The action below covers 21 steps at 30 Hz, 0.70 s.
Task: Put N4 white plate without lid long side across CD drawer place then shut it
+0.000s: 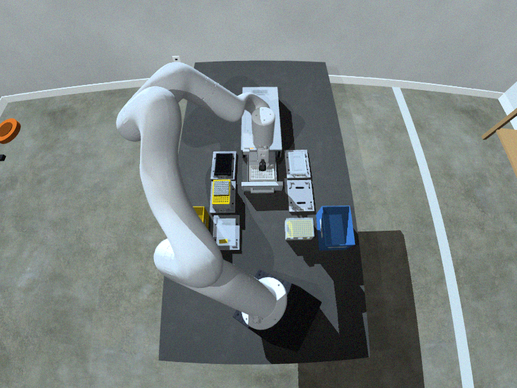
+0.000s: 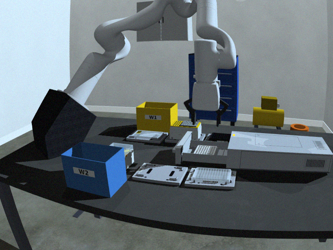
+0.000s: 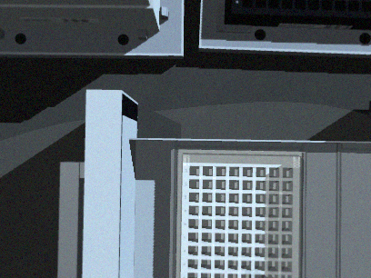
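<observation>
White plate's in the drawer, claw's wide open

Top view: the white plate (image 1: 261,174) (image 2: 205,150) (image 3: 227,224), gridded with square holes, sits in the open drawer (image 1: 271,184) (image 2: 203,159) (image 3: 103,191), long side across, cooler (image 1: 259,95) (image 2: 279,161) at 12 o'clock. The arm (image 1: 160,167) (image 2: 205,60) bows out towards 9.

Side view: plate looks flat; the claw (image 1: 261,166) (image 2: 205,124) points to 6 above it, fingers spread, holding nothing. Lamp (image 2: 233,135) glows yellow.

Wrist view: plate's lidless, drawer front at 9.

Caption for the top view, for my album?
Hand open over a white plate in the open drawer.
</observation>
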Tool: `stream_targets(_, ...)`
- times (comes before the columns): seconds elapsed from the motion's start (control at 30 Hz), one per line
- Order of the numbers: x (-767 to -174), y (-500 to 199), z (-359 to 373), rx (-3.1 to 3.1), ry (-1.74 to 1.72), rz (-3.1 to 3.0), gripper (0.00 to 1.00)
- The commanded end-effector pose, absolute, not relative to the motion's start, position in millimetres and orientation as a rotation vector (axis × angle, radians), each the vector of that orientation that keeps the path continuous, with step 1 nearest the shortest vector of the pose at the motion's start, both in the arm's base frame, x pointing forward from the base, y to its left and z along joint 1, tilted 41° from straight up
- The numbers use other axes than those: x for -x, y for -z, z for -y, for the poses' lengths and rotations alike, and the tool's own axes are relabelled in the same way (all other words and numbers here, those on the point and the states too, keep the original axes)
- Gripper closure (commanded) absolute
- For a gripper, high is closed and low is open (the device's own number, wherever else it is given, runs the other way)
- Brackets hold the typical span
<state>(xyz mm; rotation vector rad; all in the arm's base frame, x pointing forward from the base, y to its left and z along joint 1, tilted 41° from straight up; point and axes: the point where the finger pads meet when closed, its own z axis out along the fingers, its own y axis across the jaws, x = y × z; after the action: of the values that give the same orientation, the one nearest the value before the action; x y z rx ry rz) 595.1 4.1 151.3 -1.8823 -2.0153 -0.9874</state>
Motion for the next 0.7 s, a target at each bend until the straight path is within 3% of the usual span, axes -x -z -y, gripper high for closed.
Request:
stream_targets(0.0, -594, -158, 1, 1.883, 0.989, 2.016, 0.0)
stream_targets(0.47, -591, -165, 7, 1.883, 0.989, 2.016, 0.0)
stream_targets(0.5, -586, -163, 6, 1.883, 0.989, 2.016, 1.0)
stream_targets(0.67, -573, -157, 4, 1.883, 0.989, 2.016, 1.0)
